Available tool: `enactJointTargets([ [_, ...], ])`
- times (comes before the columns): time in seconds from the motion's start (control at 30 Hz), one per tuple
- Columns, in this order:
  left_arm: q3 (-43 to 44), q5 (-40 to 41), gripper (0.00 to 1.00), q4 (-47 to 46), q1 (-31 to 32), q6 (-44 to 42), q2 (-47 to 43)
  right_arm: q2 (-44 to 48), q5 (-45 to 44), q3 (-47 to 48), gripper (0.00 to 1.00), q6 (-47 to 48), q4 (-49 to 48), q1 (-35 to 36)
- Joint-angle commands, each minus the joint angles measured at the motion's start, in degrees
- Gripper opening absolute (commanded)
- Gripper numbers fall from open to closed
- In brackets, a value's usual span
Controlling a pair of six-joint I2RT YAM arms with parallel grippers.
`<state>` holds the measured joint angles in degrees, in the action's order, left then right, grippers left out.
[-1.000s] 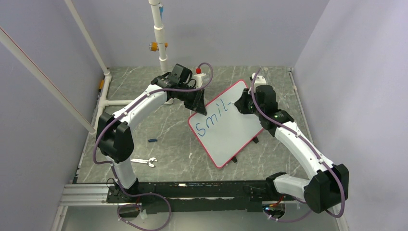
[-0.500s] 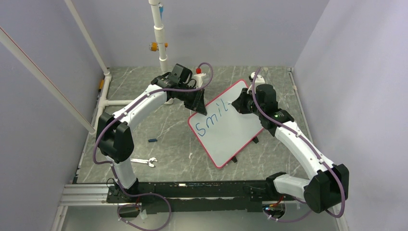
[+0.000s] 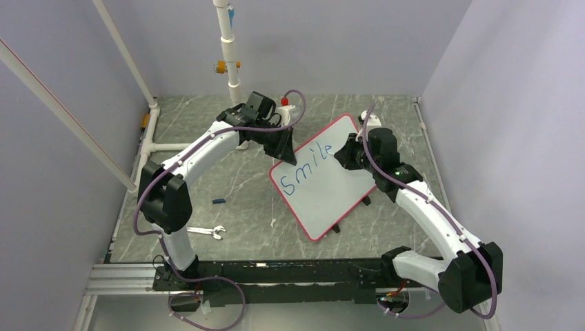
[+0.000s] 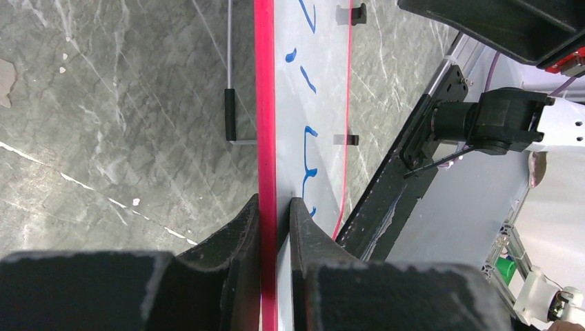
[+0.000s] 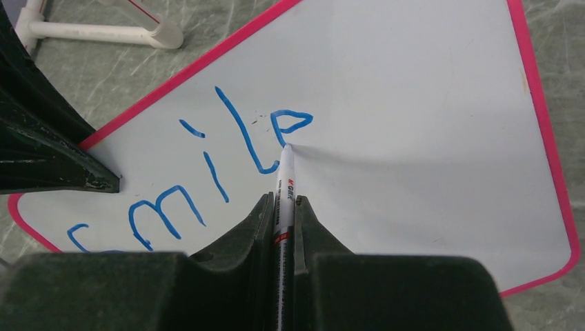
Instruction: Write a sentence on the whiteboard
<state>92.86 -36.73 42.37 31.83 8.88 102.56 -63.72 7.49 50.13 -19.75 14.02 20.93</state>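
Note:
The whiteboard [image 3: 331, 183], white with a thin red rim, lies tilted on the table; it also shows in the right wrist view [image 5: 428, 103] and edge-on in the left wrist view [image 4: 265, 103]. Blue handwriting on it reads "Smile" [image 3: 308, 167], with the "e" only partly drawn [image 5: 286, 123]. My left gripper [image 3: 283, 154] is shut on the board's upper left rim [image 4: 274, 204]. My right gripper [image 3: 343, 153] is shut on a white marker [image 5: 284, 181], whose tip touches the board at the "e".
A silver wrench [image 3: 207, 232] and a small blue cap [image 3: 219, 201] lie on the marbled table at the left. A white pipe stand [image 3: 231, 65] rises at the back, with pipes along the left side. Purple walls close in the table.
The right gripper has moved the marker a little toward the front along the board; the writing has grown from "Smil" to "Smile". The left gripper has kept its hold.

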Motion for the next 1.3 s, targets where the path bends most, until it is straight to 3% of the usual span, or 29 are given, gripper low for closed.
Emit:
enactJointTargets([
  [0.0, 1.76, 1.84, 0.00, -3.34, 0.50, -2.56, -3.10, 0.65, -3.60, -0.76, 0.00, -0.04, 1.21, 0.12],
  [0.77, 1.26, 1.85, 0.00, -3.73, 0.54, -2.62, -3.88, 0.32, -10.42, 9.03, 0.00, 1.92, 6.19, -0.16],
  [1.27, 1.27, 3.06, 0.00, -3.03, 0.75, -3.16, -3.12, 9.02, -4.25, 7.13, 0.00, 0.12, 11.68, -0.18],
])
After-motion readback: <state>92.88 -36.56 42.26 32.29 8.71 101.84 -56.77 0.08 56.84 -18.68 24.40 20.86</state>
